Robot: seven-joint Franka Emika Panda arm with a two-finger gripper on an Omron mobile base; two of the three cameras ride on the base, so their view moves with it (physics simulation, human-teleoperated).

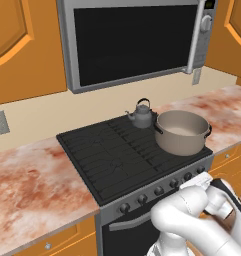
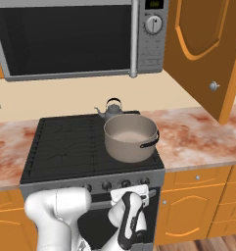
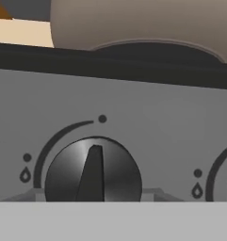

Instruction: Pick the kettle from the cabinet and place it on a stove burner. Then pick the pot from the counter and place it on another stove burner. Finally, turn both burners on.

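Note:
The small grey kettle stands on the back right burner of the black stove. The wide grey-beige pot sits on the front right burner, just in front of the kettle. My gripper is low at the stove's steel front, under the pot. In the hand view its two tips press against either side of a round dark knob, whose ridge points nearly straight up. The pot's underside looms above. The cabinet is in view.
A row of dark knobs runs along the stove front. The marbled counter lies on both sides. A microwave hangs over the stove. An orange cabinet door stands open at right.

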